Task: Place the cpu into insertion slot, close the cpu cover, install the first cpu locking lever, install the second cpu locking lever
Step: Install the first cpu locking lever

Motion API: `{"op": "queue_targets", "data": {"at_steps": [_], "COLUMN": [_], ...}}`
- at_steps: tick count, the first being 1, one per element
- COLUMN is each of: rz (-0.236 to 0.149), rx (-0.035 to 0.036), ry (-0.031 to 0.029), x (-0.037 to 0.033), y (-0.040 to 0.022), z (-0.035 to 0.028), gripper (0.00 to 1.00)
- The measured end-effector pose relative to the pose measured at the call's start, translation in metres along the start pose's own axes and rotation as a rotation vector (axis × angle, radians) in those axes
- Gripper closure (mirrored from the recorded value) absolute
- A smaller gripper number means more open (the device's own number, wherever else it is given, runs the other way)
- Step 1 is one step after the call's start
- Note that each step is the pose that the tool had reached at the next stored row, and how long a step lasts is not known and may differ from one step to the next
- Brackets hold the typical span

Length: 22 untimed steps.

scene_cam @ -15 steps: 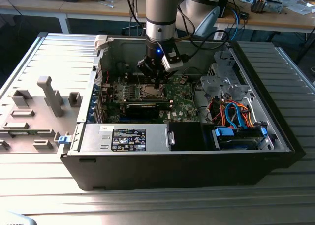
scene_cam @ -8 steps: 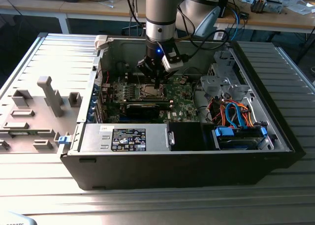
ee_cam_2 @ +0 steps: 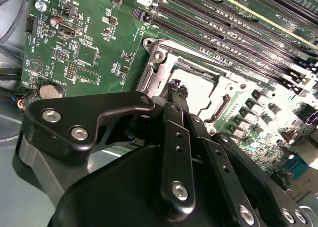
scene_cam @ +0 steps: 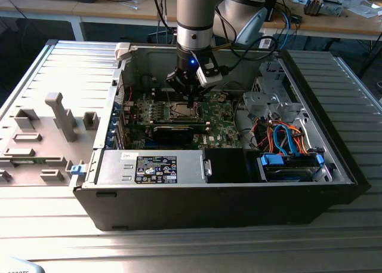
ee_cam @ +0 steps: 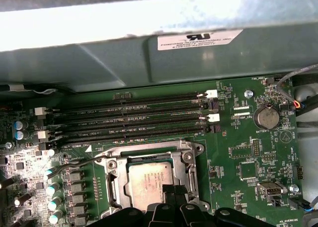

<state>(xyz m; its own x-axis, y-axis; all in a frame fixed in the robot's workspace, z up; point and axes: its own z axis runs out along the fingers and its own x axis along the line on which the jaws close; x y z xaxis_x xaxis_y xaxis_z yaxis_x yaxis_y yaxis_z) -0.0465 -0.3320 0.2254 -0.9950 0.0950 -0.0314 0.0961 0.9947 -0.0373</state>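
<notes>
Cpu point(ee_cam: 149, 180) flat, face up, under closed cpu cover point(ee_cam: 151, 157), gripper point(ee_cam: 173, 189) at its edge

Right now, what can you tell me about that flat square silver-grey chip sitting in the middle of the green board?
The flat square silver-grey cpu lies level in its silver-rimmed insertion slot on the green circuit board, beside the long dark memory slots. Its metal face looks dull and carries faint print. A thin silver metal cpu cover frames it, leaving the face exposed. The black gripper stands right at its edge; contact cannot be told.

Robotics lab, opened computer case point(scene_cam: 221, 183), cluttered workbench point(scene_cam: 334, 19) behind
</notes>
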Motion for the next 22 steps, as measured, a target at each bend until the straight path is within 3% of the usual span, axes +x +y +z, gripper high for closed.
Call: {"op": "queue_targets", "data": {"at_steps": [22], "rz": [-0.019], "rx": [-0.0006], "ry": [-0.0008], "x": [0.0], "y": [0.0], "z": [0.0], "gripper": [0.89]}}
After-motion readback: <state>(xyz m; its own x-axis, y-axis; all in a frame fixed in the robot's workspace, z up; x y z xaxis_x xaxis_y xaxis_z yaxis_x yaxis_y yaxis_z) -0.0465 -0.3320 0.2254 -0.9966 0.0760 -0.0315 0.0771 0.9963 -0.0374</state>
